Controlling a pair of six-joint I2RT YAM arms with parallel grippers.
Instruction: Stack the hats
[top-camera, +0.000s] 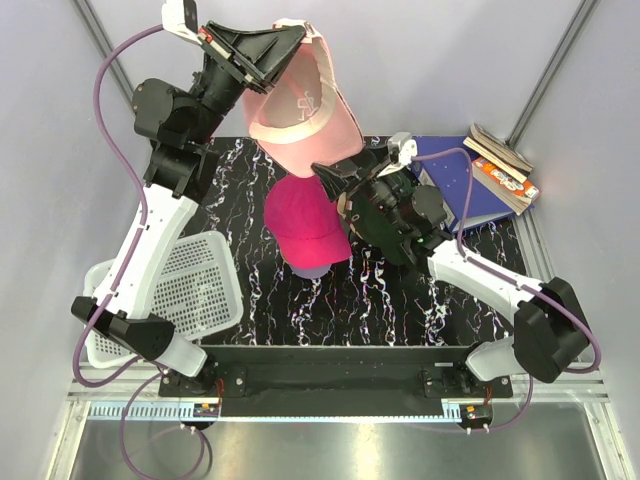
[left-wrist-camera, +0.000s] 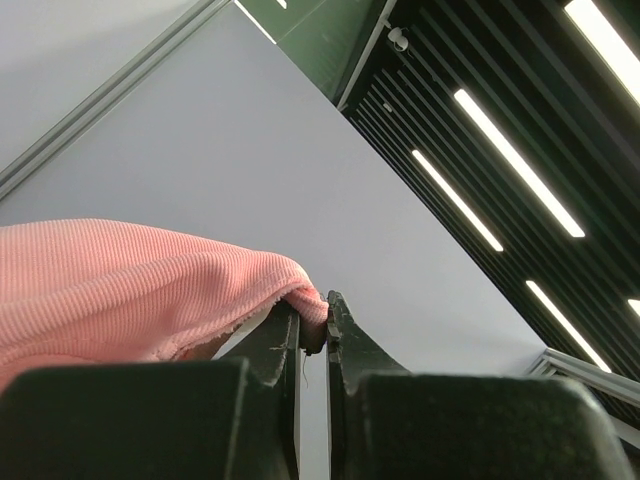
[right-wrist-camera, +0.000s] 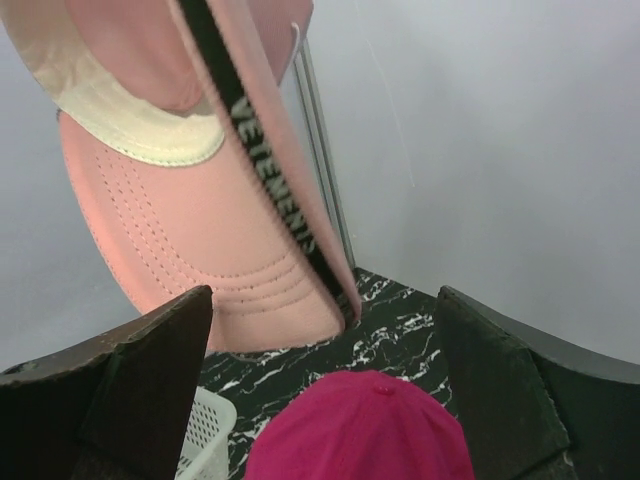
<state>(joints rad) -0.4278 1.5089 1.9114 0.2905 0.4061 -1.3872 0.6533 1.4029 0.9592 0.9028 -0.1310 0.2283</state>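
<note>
Status as I read it from the remote station: the left fingers (top-camera: 280, 55) (left-wrist-camera: 285, 340) are pressed together on a fold of the light pink cap (top-camera: 305, 110) (left-wrist-camera: 120, 280) (right-wrist-camera: 200, 250), pinching the fabric at the cap's edge. The cap hangs raised in the air over the far edge of the tabletop (top-camera: 260, 290), brim pointing down, just above and beyond the magenta cap (top-camera: 305, 225) (right-wrist-camera: 365, 430). The magenta cap lies crown up near the middle of the tabletop. A lavender edge shows under its near side (I cannot tell from the top view what it belongs to). The right fingers (top-camera: 332, 175) (right-wrist-camera: 150, 370) are spread wide and hold nothing. They are raised well above the magenta cap and point toward the light pink cap, with the hanging pink brim between them in the right wrist view. A white mesh basket (top-camera: 200, 290) (right-wrist-camera: 205, 440) overhangs the near left corner of the tabletop. A stack of books (top-camera: 500, 165) rests at the far right corner.
</note>
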